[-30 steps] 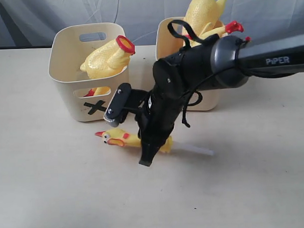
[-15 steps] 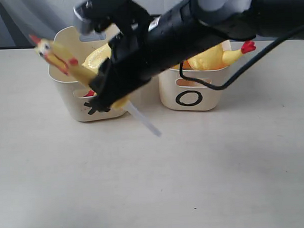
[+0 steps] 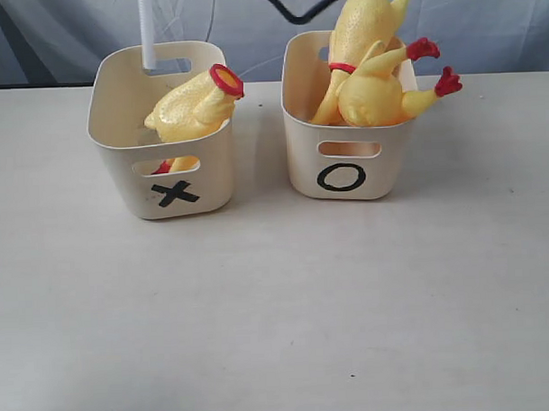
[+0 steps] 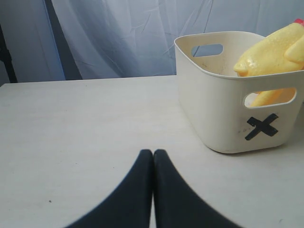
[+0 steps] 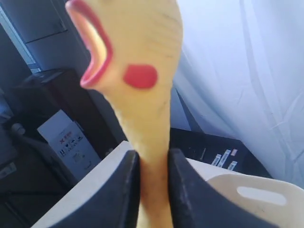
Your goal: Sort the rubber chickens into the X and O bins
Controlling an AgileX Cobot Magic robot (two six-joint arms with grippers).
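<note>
Right wrist view showed the right gripper [image 5: 153, 159] pinching the head-and-neck piece [image 5: 142, 95] by its neck, up high. Best bet: get low over the X bin [image 3: 120, 166], beside the headless body [image 3: 188, 109], before letting go. The left gripper [image 4: 153, 159] sat closed, empty. A black X and O marked the tubs; the O bin [image 3: 382, 179] held whole chickens [image 3: 369, 67].

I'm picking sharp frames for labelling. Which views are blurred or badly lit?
Exterior view: sharp, evenly lit, soft shadows by the X bin and O bin. Left wrist view: X bin crisp, left tool soft-edged. Right wrist view: the chicken head in the right tool is close and blurred; the curtain behind is bright.
</note>
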